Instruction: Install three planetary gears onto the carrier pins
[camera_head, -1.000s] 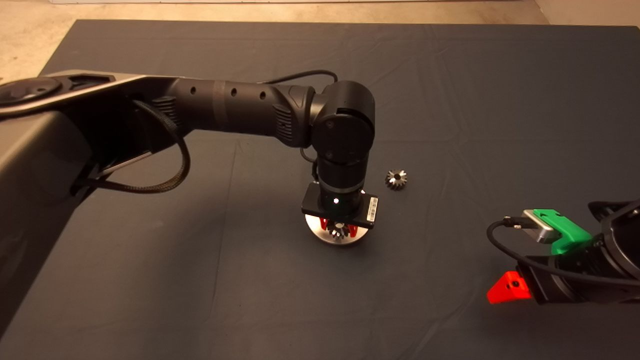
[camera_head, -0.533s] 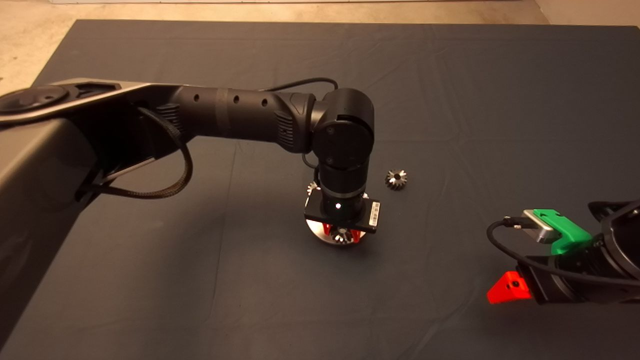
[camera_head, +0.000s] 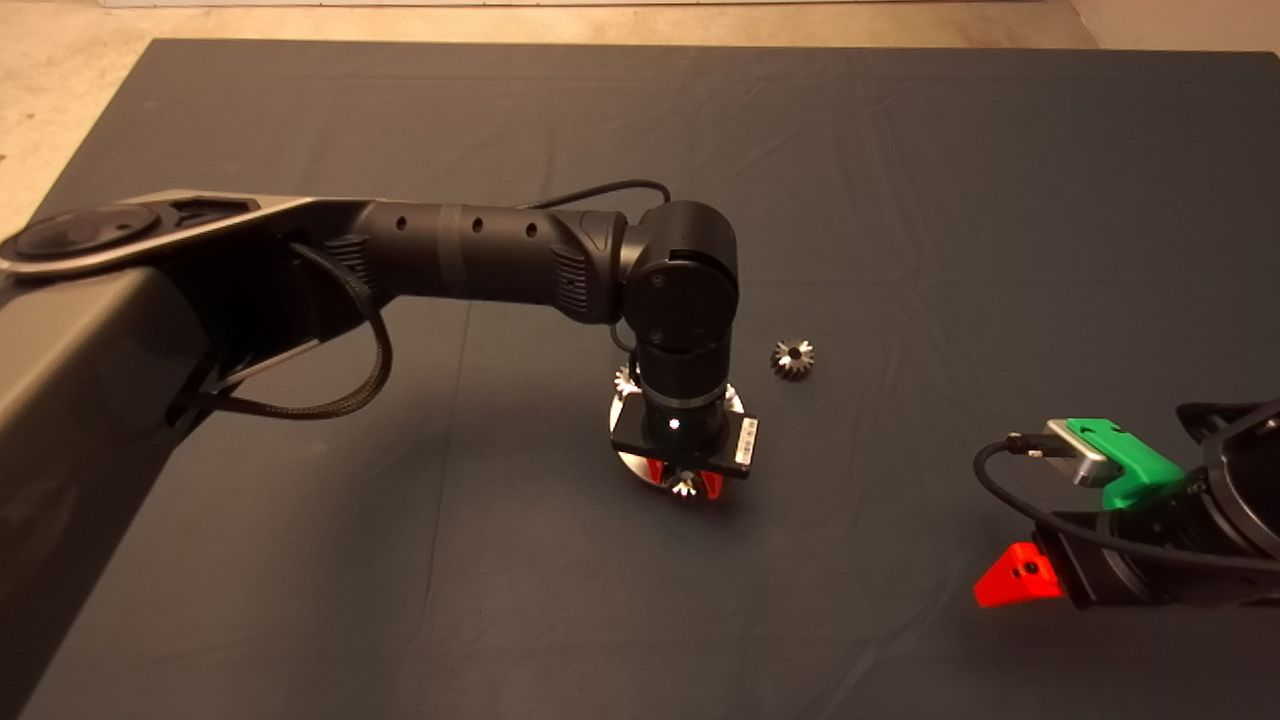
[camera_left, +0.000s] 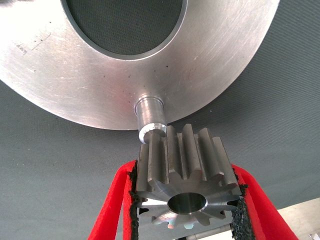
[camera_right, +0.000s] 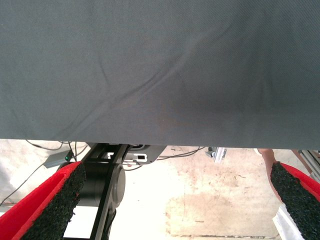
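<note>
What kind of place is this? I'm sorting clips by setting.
Probably a robotics lab bench set up for assembly practice: a dark mat over a table, a bare concrete floor with loose cables beyond it, and the left pincer holding a gear by a carrier pin.

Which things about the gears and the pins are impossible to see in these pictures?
- Head view: the left pincer and its wrist cover most of the disc; no pin is visible there.
- Left wrist view: only one carrier pin appears; the picture's edges cut off the disc's other parts.
- Left wrist view: the held gear hides the lower end of its hole.
- Head view: a gear behind the wrist is half hidden; whether it is seated is unclear.
</note>
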